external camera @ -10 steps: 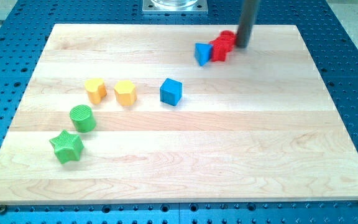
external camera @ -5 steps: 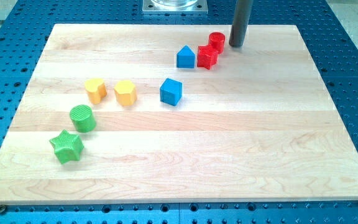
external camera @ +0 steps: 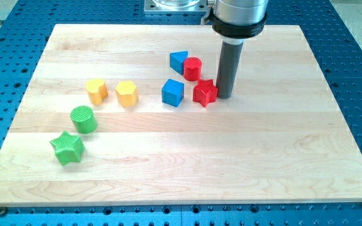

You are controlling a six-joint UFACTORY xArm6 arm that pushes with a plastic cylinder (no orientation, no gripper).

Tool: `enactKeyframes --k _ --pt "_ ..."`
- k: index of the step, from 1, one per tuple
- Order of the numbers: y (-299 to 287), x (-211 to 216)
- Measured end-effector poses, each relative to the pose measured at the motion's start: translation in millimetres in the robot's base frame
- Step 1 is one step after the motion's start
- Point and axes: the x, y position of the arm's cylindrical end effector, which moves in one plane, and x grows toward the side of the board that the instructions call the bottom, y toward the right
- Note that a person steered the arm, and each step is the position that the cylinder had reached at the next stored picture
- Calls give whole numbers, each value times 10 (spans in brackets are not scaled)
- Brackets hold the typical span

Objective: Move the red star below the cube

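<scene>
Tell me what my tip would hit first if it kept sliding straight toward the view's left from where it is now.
Your tip sits right against the red star on its right side, so that comes first. Beyond it in the same line lies the blue cube, so the star would probably be shoved into it.

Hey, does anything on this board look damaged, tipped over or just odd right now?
Nothing stands out. All eight blocks sit flat and whole on the wooden board. The red star sits right of the blue cube, not below it, with my tip at the star's right edge.
</scene>
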Motion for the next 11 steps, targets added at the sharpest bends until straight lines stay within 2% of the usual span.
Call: enactKeyframes --k 1,2,3,4,6,7,8,9,10,11 --pt "-215 -66" --pt "-391 542" --pt "-371 661" --pt "-138 146" --pt "-681 798" --pt "-650 843" --pt "-489 1227" --pt "-774 1052" --pt "-724 963" --pt "88 467"
